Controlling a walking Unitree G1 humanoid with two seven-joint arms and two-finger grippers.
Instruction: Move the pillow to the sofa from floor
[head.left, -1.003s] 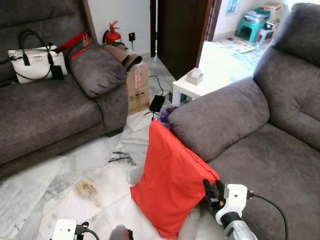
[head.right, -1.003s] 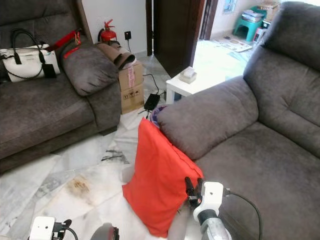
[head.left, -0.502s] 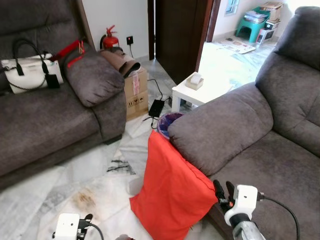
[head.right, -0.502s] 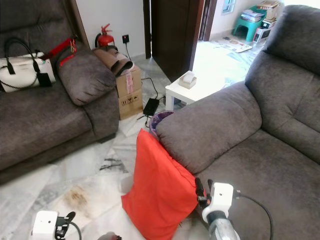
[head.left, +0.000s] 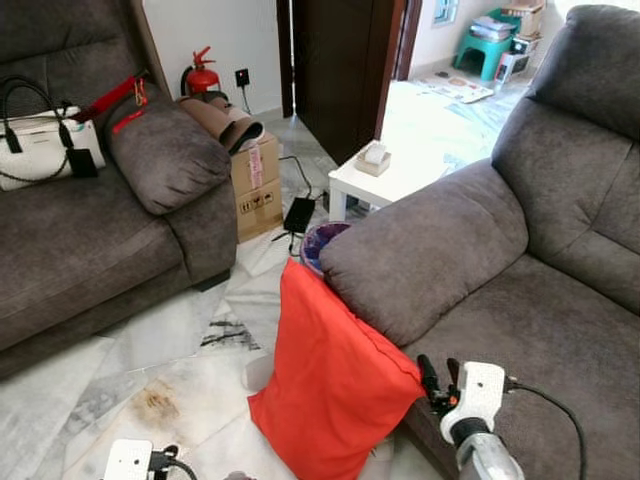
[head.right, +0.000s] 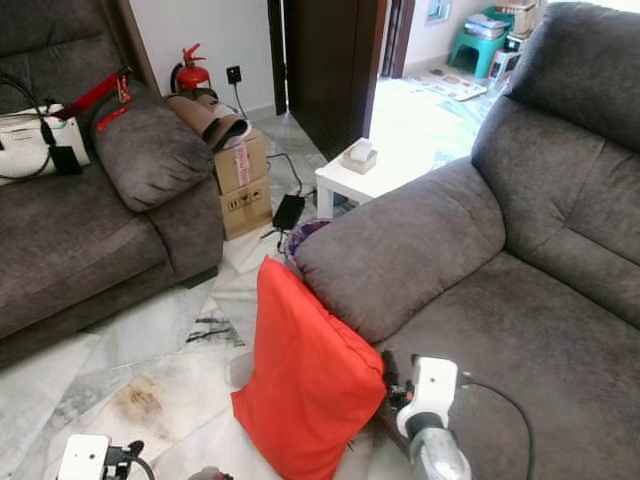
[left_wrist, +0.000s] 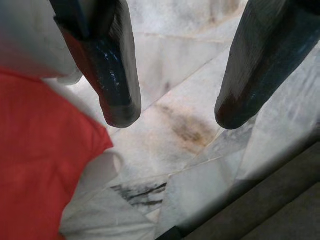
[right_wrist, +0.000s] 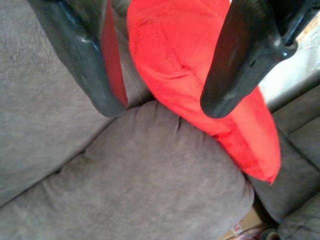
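Observation:
A red pillow (head.left: 330, 378) stands on the marble floor, leaning against the front of the grey sofa's (head.left: 500, 300) armrest on my right. My right gripper (head.left: 438, 377) hovers just beside the pillow's upper right corner, over the sofa seat edge. In the right wrist view its fingers (right_wrist: 90, 65) are open, with the red pillow (right_wrist: 200, 85) and the armrest beyond them. Low at my left is the left gripper (left_wrist: 172, 115), open above the stained floor, the pillow's edge (left_wrist: 40, 160) beside one finger.
A second grey sofa (head.left: 90, 230) on the left carries a white handbag (head.left: 40, 145) and a grey cushion (head.left: 160, 160). Behind stand a cardboard box (head.left: 255, 180), a fire extinguisher (head.left: 200, 75), a white side table (head.left: 375, 175), a purple bin (head.left: 320, 240) and an open doorway.
The camera has shifted, sliding the scene left and down. My right gripper stays near the pillow's right corner. The pillow has not visibly moved.

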